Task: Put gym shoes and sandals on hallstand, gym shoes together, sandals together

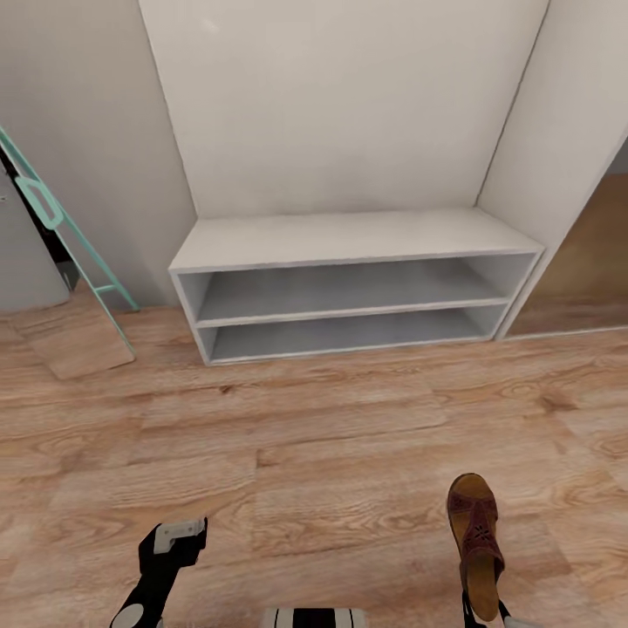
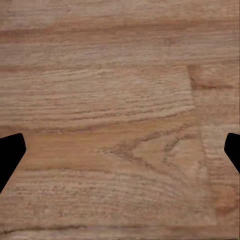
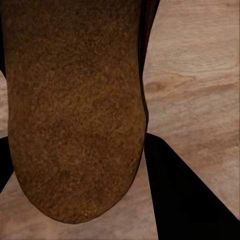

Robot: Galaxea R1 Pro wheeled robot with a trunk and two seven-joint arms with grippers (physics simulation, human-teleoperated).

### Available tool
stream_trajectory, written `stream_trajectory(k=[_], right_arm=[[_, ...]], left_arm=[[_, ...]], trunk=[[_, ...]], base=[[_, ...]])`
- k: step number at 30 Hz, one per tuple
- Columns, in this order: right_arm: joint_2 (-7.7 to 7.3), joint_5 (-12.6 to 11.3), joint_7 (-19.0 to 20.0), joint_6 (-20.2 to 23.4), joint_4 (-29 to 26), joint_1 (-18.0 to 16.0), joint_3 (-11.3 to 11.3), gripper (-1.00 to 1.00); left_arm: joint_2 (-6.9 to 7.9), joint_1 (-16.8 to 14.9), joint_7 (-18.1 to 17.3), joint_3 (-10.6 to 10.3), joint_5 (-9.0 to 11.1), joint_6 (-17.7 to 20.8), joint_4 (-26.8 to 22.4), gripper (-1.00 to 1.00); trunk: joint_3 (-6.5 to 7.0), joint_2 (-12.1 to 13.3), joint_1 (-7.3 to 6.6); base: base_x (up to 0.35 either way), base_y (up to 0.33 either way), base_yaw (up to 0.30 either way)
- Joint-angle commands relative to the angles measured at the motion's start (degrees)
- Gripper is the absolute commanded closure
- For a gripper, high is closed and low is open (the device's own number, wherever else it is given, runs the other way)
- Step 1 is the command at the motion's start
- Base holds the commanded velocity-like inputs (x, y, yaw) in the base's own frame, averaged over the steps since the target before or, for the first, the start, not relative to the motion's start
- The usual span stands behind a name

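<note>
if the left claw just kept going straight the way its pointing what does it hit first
Most likely the corridor floor: the left wrist view looks along the left claw at bare wood planks, with nothing between the open fingers. How far off is unclear.

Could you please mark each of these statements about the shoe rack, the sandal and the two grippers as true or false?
1. The right gripper holds a brown sandal. True.
2. The hallstand already has shoes on both open tiers. False: both tiers and the bench top are bare.
3. The left gripper is carrying a sneaker. False: its fingers are apart with nothing between them, over the wood floor.
4. The sandal's toe points toward the hallstand in the head view. True.
5. A mint-green frame leans at the hallstand's right. False: it stands to its left.
</note>
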Motion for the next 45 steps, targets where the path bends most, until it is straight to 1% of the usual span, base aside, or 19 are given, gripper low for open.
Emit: stream_trajectory(k=[1,29,34,45], right_arm=[[0.02,0.2,0.1,-0.1,0.0,0.0,-0.2,1.0],[0.02,0.2,0.1,-0.1,0.0,0.0,-0.2,1.0],[0.02,0.2,0.1,-0.1,0.0,0.0,-0.2,1.0],[0.02,0.2,0.1,-0.1,0.1,0.0,-0.2,1.0]], left_arm=[[0.01,0.0,0.2,-0.1,-0.1,-0.2,0.1,-1.0],[-0.03,0.0,0.3,-0.1,-0.1,-0.2,0.1,-1.0],[-0.05,0.0,0.3,-0.1,-0.1,-0.1,0.1,-1.0],[-0.08,-0.1,0.3,-0.1,-0.1,-0.1,0.1,-1.0]], trunk=[[-0.09,0.0,-0.01],[-1.56,0.0,-0.01],[-1.82,0.0,-0.01],[-2.39,0.0,-0.01]], base=[[0.0,0.0,0.229],[0.002,0.0,0.233],[0.13,0.096,0.233],[0.235,0.206,0.233]])
